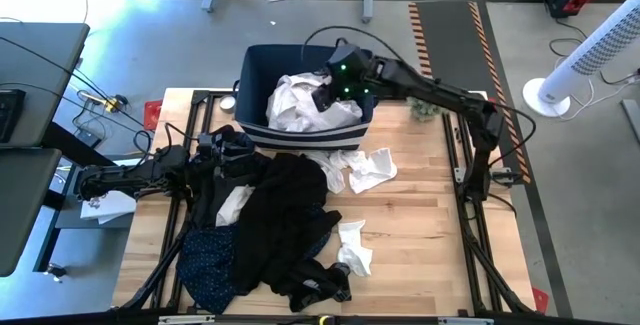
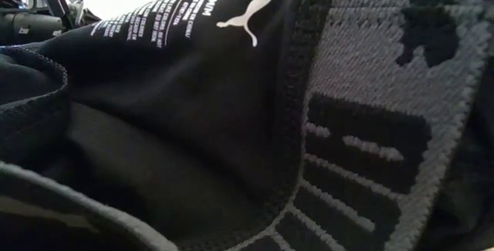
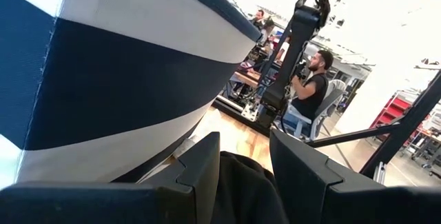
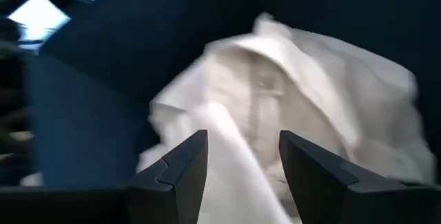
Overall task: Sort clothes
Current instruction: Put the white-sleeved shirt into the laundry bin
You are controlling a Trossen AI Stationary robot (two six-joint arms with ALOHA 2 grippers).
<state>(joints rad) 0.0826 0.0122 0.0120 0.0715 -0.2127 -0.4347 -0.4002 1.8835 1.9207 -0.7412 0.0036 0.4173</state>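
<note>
- Lying mid-worktop: one black heap (image 1: 285,215), one speckled navy garment (image 1: 205,260) toward the front-left corner, three white pieces (image 1: 368,168).
- White clothes (image 1: 300,105) fill the bin (image 1: 255,70).
- Right gripper (image 4: 241,176) hangs spread above them.
- Left gripper (image 3: 244,176), fingers apart, straddles black cloth beside the bin.

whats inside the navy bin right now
White clothes lie piled inside the navy bin, with the open right gripper above them. Whatever lies beneath the pile, and the bin's floor, is covered.
</note>
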